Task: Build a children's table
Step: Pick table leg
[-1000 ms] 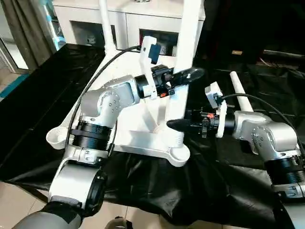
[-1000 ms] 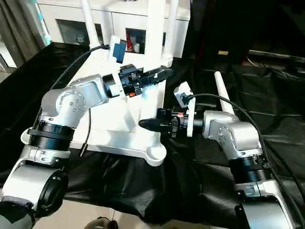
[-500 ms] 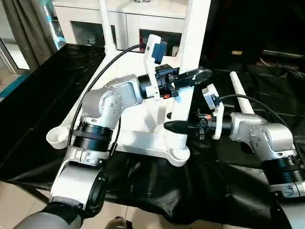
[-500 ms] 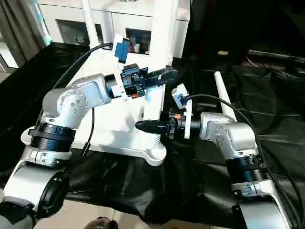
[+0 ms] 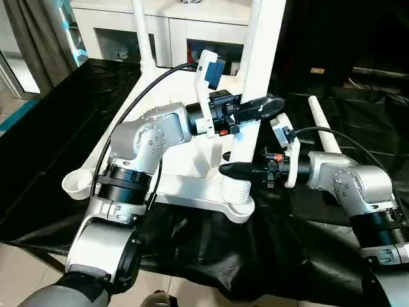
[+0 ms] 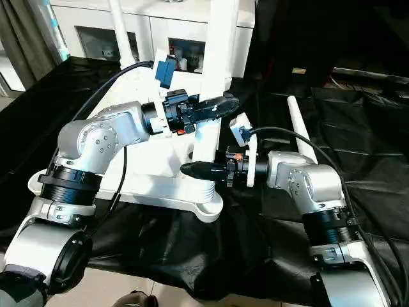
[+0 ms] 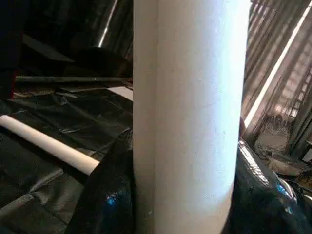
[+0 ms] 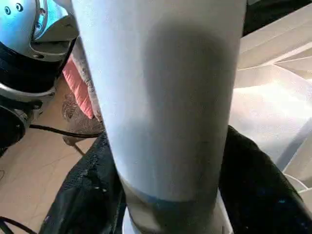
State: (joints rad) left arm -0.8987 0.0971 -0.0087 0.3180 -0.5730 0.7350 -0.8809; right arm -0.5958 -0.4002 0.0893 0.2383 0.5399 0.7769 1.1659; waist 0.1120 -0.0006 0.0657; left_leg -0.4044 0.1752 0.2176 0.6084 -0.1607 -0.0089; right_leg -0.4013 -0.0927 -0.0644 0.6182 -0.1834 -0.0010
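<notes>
A black plastic sheet [image 5: 57, 128] covers the work surface, with a white cabinet [image 5: 172, 25] with glass doors behind it. On the sheet lies the white tabletop [image 5: 192, 182], underside up, its ribs and round corner sockets showing. A white leg [image 5: 252, 96] is upright just over the near corner socket [image 5: 235, 192] on the robot's right side of the top. The left gripper [image 5: 252, 107] is around this leg partway up, one black finger on each side of the tube. The right gripper [image 5: 238, 169] is at the leg's base, just above the socket, its fingers on either side of the tube; whether they press it I cannot tell. Another leg [image 5: 142, 38] stands at a far corner. A spare leg [image 5: 323, 128] lies loose on the sheet beyond the right arm.
</notes>
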